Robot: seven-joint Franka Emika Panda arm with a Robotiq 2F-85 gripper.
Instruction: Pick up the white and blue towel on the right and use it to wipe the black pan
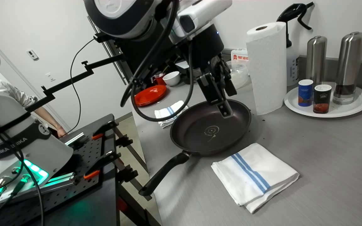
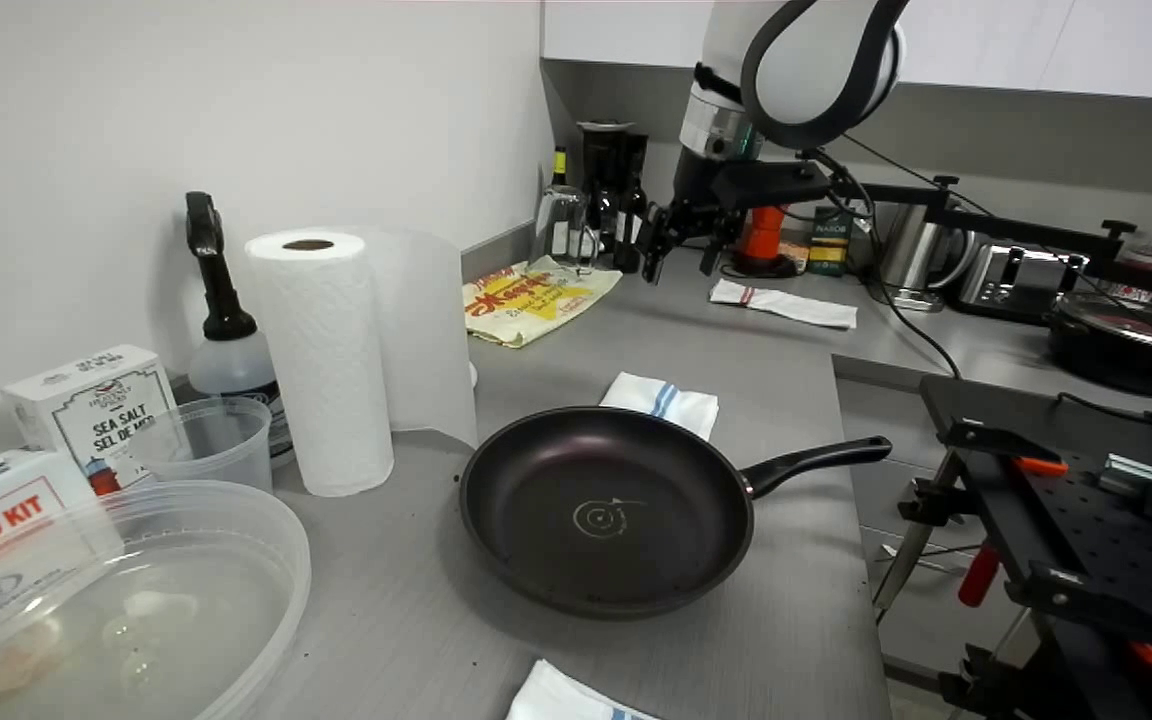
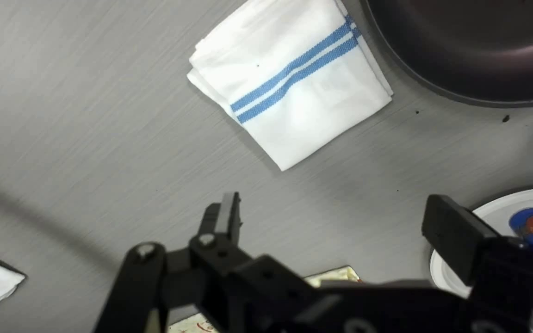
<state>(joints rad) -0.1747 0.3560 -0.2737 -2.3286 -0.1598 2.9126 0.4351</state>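
Note:
The white and blue towel [image 1: 256, 175] lies folded on the grey counter beside the black pan [image 1: 212, 128]. In an exterior view the towel [image 2: 666, 402] shows partly behind the pan [image 2: 606, 520], whose rim covers its near edge. Seen from the wrist, the towel [image 3: 294, 78] lies ahead of the fingertips, and part of the pan [image 3: 470, 55] fills the upper right corner. My gripper [image 3: 333, 201] is raised well above the counter, jaws wide apart with nothing between them. Both exterior views also show the gripper [image 1: 228, 100] [image 2: 680, 268], touching neither towel nor pan.
A smaller blue-striped cloth [image 1: 171, 112] lies on the pan's far side. Close to the pan stands a paper-towel roll [image 1: 267, 69]. A white plate [image 1: 358, 105] carries metal grinders and shakers. Further along are a yellow printed bag [image 2: 536, 305] and a red-striped cloth [image 2: 786, 305].

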